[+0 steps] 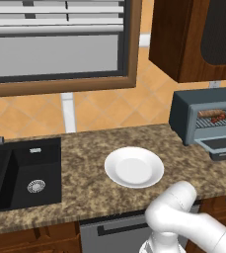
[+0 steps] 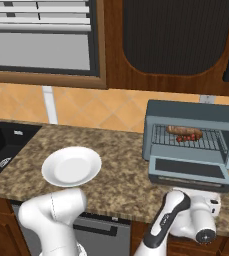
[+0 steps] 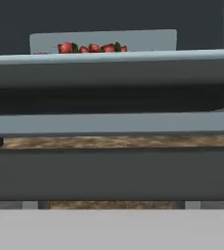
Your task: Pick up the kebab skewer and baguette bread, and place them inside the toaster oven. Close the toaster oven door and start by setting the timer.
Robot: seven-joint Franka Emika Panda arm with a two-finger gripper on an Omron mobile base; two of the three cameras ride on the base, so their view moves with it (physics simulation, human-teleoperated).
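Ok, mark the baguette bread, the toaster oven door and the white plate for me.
baguette bread (image 2: 184,130), right base view, middle of the loaf on the rack.
toaster oven door (image 2: 190,168), right base view, its dark window.
white plate (image 1: 134,167), left base view, its bare centre.

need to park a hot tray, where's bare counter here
Free: granite between the sink and white plate, and between plate and toaster oven. Crowded: in front of the oven, where its open door and the arm sit.

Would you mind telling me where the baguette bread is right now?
The baguette bread lies on the wire rack inside the toaster oven, at the right of the counter, with the kebab skewer just in front of it.
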